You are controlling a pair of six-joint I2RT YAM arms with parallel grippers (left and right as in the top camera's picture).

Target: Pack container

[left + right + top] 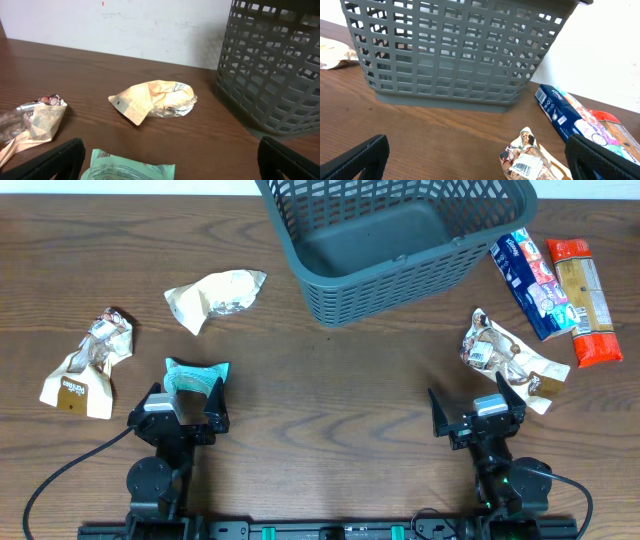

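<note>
Grey-teal and empty, the container (390,285) sits mid-table (330,400) at the far edge, so we hold our left gripper (185,395) and right gripper (473,402) spread wide, carrying nothing, the left lined up on a mint packet (196,374).

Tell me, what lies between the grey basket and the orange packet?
A blue packet, beside the orange packet and right of the basket; the overhead view shows it.

A dark brown wooden table (330,390) with clear grain fills the view. Along its far edge stands a plain off-white wall (150,30), faintly scuffed, with a small red mark (103,3) high up. The light is soft and even.
</note>
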